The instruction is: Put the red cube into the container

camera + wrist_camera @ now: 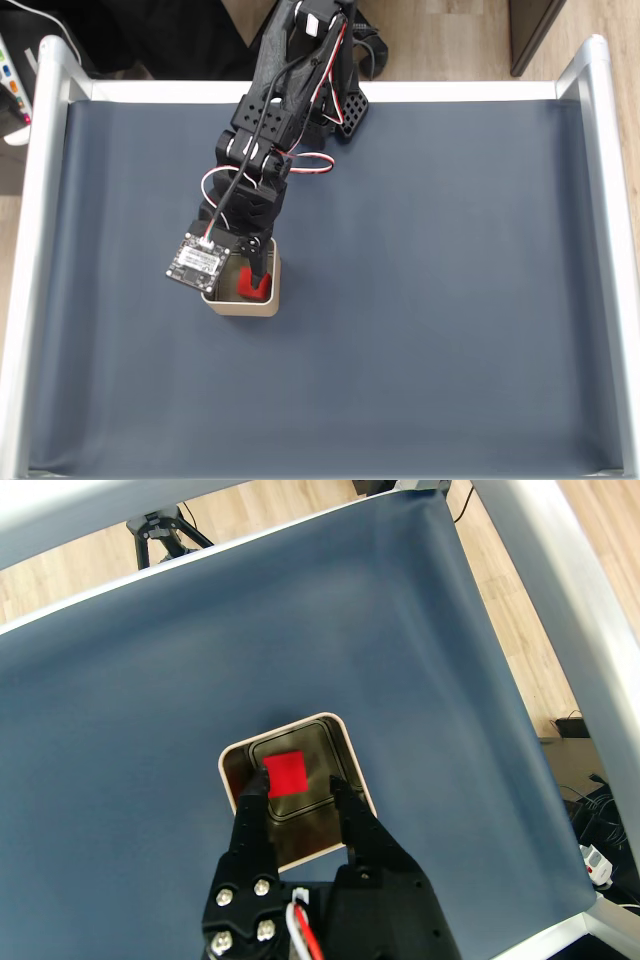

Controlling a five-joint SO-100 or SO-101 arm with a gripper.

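Note:
The red cube (286,773) lies on the floor of the container (345,742), a square silvery-beige tin with rounded corners, in the wrist view. My gripper (297,783) hangs over the tin, open, its fingertips wider apart than the cube. The cube sits close to the left fingertip (253,785) and apart from the right one. In the fixed view the cube (250,288) shows inside the container (240,308), partly covered by one black finger of the gripper (250,273).
The tin stands left of centre on a dark blue mat (440,300) framed by pale metal rails (30,260). The arm's base (320,60) is at the mat's far edge. Bare mat surrounds the tin.

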